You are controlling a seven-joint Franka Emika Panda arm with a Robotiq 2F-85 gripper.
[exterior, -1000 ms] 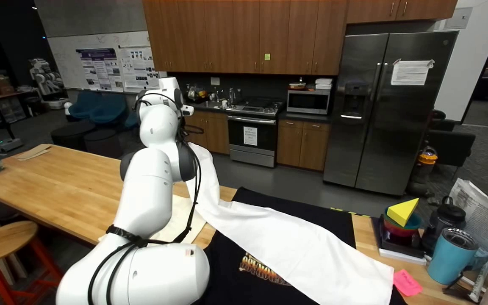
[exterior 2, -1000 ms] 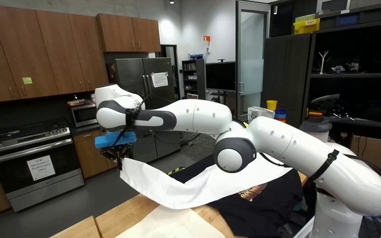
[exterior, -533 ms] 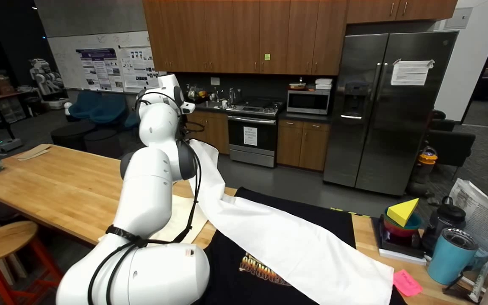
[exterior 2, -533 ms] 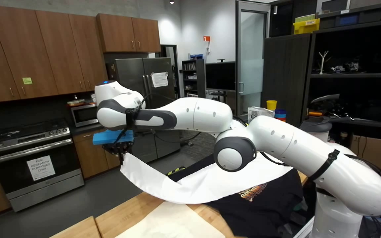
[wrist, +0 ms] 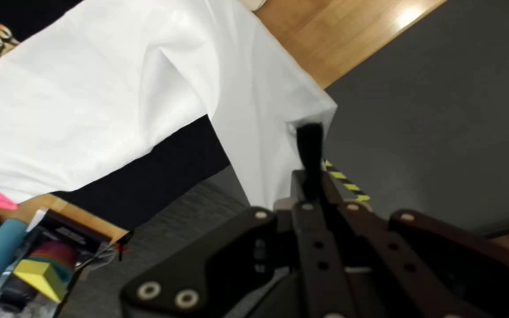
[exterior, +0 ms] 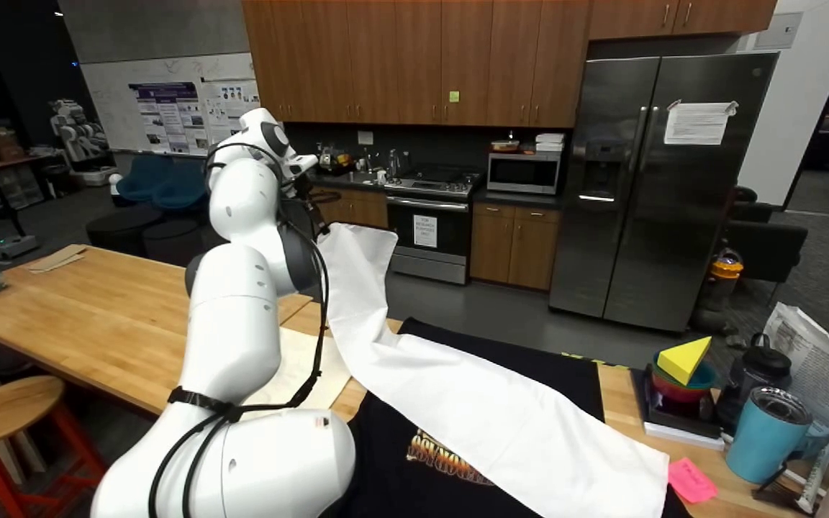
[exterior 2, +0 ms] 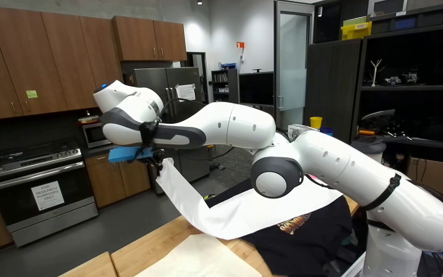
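Near the edge of the tabletop (exterior: 112,295) facing the stove (exterior: 450,230), one end of the white cloth (exterior: 458,396) is lifted, with the gripper (wrist: 310,130) clenched on it; the opposite end is left lying over the black cloth (exterior 2: 317,234).

The cloth (exterior: 486,410) is plain white, the gripper (wrist: 310,136) at its raised end black. Beneath the cloth the fabric (exterior 2: 310,239) is black with orange-yellow lettering (exterior: 447,460); beside the cloth the note (exterior: 692,480) is pink.
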